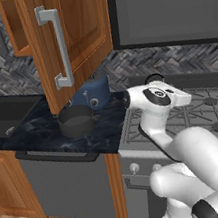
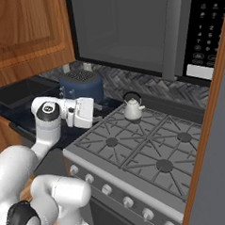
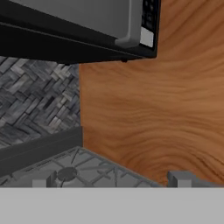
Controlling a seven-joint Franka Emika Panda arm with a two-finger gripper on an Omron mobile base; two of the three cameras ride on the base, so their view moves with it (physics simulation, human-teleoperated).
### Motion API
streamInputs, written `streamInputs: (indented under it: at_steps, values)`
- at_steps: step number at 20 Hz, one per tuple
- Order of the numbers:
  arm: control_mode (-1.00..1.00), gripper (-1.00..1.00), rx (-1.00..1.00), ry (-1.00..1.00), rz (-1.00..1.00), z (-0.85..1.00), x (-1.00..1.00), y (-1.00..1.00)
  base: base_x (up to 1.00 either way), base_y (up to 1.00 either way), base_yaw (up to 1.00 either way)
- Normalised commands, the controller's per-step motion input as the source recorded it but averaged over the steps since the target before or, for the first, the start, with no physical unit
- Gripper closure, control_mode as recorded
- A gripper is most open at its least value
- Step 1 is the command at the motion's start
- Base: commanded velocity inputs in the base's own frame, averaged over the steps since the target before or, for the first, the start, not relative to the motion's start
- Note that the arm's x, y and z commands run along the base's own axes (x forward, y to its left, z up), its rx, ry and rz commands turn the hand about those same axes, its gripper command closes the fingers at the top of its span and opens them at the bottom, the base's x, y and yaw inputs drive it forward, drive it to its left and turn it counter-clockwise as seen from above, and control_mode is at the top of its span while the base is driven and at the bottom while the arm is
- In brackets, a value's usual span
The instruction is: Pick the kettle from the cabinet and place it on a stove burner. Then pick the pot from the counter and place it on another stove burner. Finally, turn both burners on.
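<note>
The cabinet (image 1: 70, 36) door hangs open over the counter (image 1: 43, 130). Below it the pot (image 1: 76, 120) sits on the counter near its front edge, with a blue toaster (image 1: 95, 90) behind it. Right of these, the gripper (image 3: 111, 180) is level above the stove's (image 2: 135, 150) left side, fingers spread and holding nothing. The kettle (image 2: 132, 107) stands on the rear left burner (image 2: 133, 117)
</note>
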Motion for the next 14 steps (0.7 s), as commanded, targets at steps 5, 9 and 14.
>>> streamInputs:
  at_steps: [5,9,14]
  values:
    - [-1.0,-1.0,0.0,0.0,-0.03,0.25,-0.41,0.0,0.0,0.0,0.0]
    - [-1.0,-1.0,0.0,0.0,-0.03,0.22,-0.46,0.0,0.0,0.0,0.0]
    - [-1.0,-1.0,0.0,0.0,-0.04,0.18,-0.47,0.02,0.0,0.0,0.0]
